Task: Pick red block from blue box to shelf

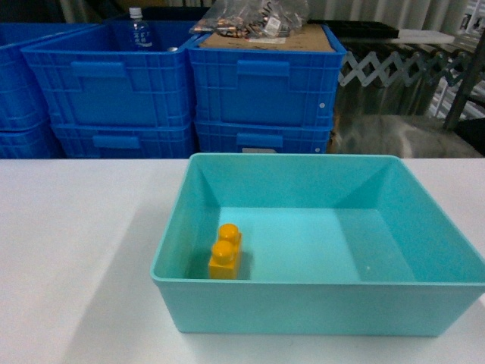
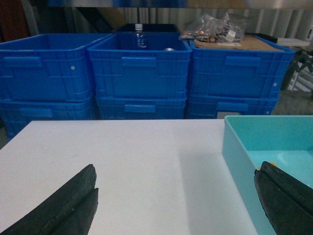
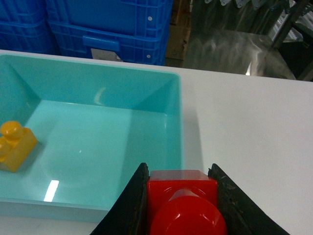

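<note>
Red, glossy plastic fills the bottom of your right wrist view: the red block [image 3: 182, 198], stud toward the camera, is clamped between the two dark fingers of the right pincer [image 3: 180, 201]. It sits above the near rim of the blue box [image 3: 176, 122], out of the box interior, so by my reading the pick is done and the carry to the shelf is what remains.

- Grip: fingers press both flat sides, block square between them. That looks secure enough for travel.
- Box contents: only the yellow brick [image 1: 226, 252] is left, at about 8 o'clock on the box floor, close to the left wall. It is well apart from your load, so no snag risk on the way out.
- Left pincer [image 2: 178, 196]: fingers spread wide with nothing between them, held low over the white counter [image 2: 127, 156] at 9 o'clock of the box, out of the right arm's way.
- Head view shows neither arm.
- Dark blue crates [image 1: 189, 76] stand stacked at 12 o'clock beyond the counter. I cannot make out the shelf itself for certain; confirm the tier before you move.
</note>
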You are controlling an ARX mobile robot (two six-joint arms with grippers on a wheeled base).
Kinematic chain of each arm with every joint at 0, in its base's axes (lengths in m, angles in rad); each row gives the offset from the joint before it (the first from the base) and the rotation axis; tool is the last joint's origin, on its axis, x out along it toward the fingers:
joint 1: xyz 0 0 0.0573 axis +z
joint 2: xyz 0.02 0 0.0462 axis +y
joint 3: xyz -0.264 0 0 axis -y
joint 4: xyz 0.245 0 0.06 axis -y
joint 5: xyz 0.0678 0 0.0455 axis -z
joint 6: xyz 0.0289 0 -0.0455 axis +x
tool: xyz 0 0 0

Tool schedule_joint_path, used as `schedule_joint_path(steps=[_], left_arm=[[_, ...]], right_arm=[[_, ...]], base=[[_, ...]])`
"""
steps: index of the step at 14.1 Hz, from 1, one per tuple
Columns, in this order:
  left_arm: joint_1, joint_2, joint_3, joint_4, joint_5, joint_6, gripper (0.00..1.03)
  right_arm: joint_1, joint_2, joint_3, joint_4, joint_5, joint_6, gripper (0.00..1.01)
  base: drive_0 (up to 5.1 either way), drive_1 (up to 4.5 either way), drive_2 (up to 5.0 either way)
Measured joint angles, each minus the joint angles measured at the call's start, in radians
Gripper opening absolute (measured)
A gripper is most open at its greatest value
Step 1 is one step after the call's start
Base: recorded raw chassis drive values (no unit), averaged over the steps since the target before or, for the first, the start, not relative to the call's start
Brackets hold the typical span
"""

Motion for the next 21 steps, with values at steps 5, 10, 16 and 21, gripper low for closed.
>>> schedule_joint_path(steps=[5,10,16,21], left_arm=[[0.000,0.000,0.000,0.000,0.001,0.000,0.98],[-0.001,0.000,0.000,0.000,0.000,0.000,0.98],[-0.001,0.000,0.000,0.000,0.001,0.000,0.98],[-0.001,0.000,0.000,0.000,0.001,0.000,0.98]], right_arm=[[-0.116,-0.090,-0.214,0.471,-0.073,-0.024,0.28],[-0.232,-0.297,-0.332,0.370,-0.191,-0.025,0.28],[-0.354,-0.627,-0.342,0.080,-0.314,-0.026,0.28],[-0.354,-0.788,-0.342,-0.080,-0.314,-0.026,0.28]], base=[[-1.7,-1.66,-1.7],[-0.3,-0.29,-0.3],[0.0,0.00,0.0],[0.0,0.00,0.0]])
